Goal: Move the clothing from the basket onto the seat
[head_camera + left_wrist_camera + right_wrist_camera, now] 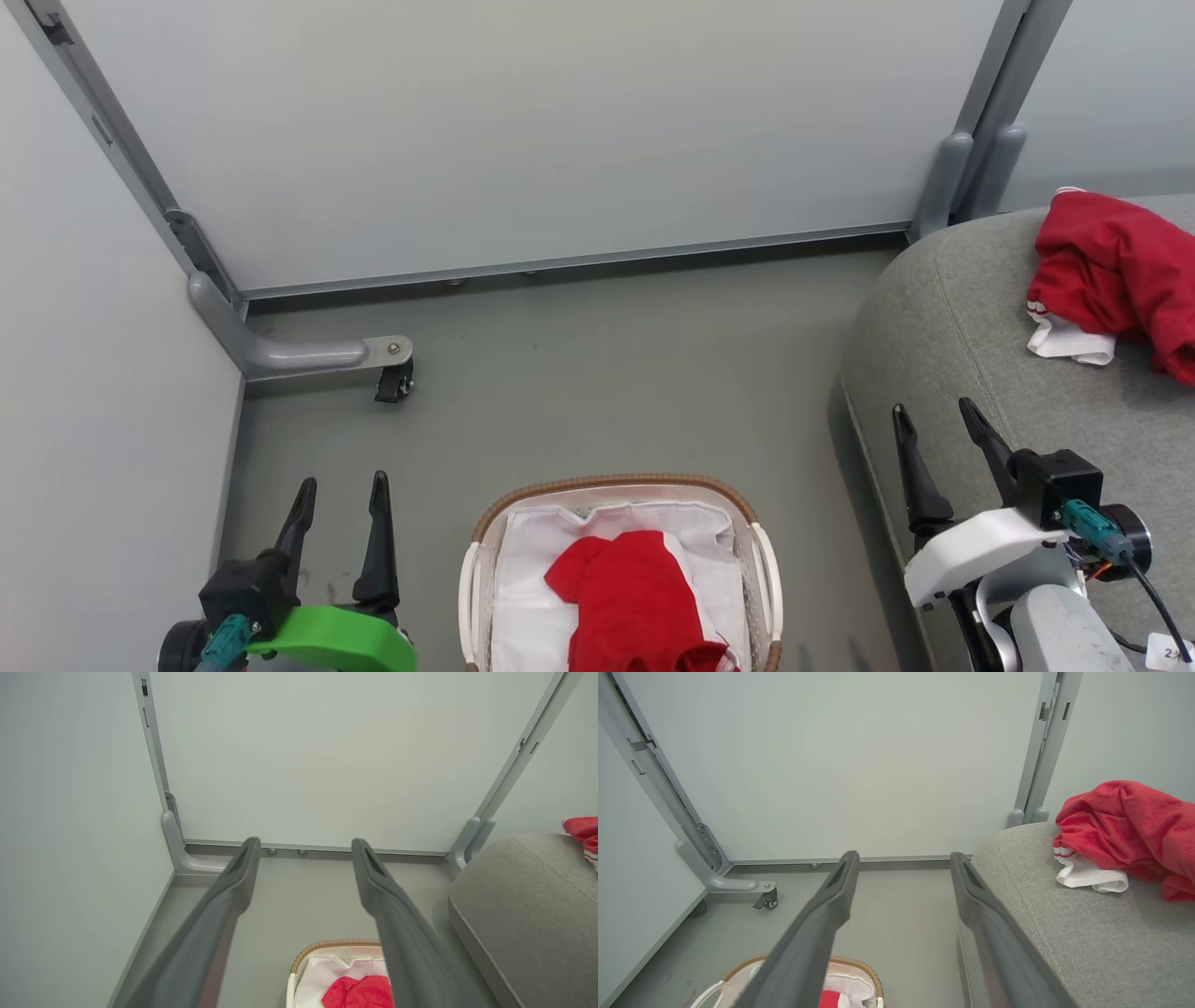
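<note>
Resting on the seat: 1 bundle of red clothing [1111,271] is lying crumpled toward the far side of the seat [943,317], well back from its rounded left corner, with a white cuff [1069,341] poking out toward the front; this share of the job is reading as done.
Basket: the basket [616,483] is standing on the floor [597,373] to the left of the seat's left edge, between the 2 arms, and a strip of floor is showing between basket and seat.
Inside the basket: 1 more red garment [635,597] is lying on the white liner [532,579], a little right of the middle (the bottom edge of the head view is cutting it off, so I cannot tell whether anything is lying beneath it).
Left gripper: the left gripper [343,482] is hovering over the floor beside the basket's left side, jaws spread wide and carrying nothing.
Right gripper: the right gripper [932,408] is hanging over the seat's left edge, well apart from the bundle, jaws likewise parted and empty.
Progress: the task is looking roughly half finished, with 1 piece on the seat and at least 1 waiting in the basket.
Left to do: the remaining work is coming down to reaching into the basket, pinching the red cloth without catching the liner, lifting it clear of the rim and setting it on the seat.
</note>
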You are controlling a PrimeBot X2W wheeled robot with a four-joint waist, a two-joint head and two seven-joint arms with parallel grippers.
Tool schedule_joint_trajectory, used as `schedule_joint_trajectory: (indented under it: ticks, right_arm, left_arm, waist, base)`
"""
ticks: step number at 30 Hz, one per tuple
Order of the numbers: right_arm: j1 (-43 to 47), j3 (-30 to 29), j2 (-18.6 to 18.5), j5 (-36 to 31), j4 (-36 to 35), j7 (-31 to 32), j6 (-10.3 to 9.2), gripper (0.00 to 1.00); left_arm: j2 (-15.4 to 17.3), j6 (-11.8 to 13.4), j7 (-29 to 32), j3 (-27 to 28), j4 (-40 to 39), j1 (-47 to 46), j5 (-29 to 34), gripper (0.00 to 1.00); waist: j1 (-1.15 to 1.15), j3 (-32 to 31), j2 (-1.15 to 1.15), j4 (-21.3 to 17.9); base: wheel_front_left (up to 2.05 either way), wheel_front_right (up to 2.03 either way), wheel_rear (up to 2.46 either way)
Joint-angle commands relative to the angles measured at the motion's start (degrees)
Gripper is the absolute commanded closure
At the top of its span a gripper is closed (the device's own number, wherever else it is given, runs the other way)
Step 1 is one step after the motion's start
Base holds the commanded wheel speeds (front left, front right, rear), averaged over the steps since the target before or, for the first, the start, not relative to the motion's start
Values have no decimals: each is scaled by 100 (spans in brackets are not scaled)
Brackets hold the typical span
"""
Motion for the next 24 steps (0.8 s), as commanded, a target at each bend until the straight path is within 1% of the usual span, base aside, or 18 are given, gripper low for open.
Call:
schedule_joint_trajectory:
  ticks: [1,15,24]
  right_arm:
    - [84,0,-20,-5,7,-2,-8,0]
    - [76,10,-20,45,43,-2,-7,0]
    - [68,7,-20,36,12,-2,-7,0]
  left_arm:
    - [6,13,3,9,13,91,-42,0]
    - [6,-10,3,-1,70,83,-3,0]
    - [5,-24,3,-166,207,0,61,0]
  waist:
    - [0,-9,0,8]
    - [0,-17,0,16]
    - [0,27,0,-20]
  base:
    - [0,0,0]
    - [0,0,0]
    - [0,0,0]
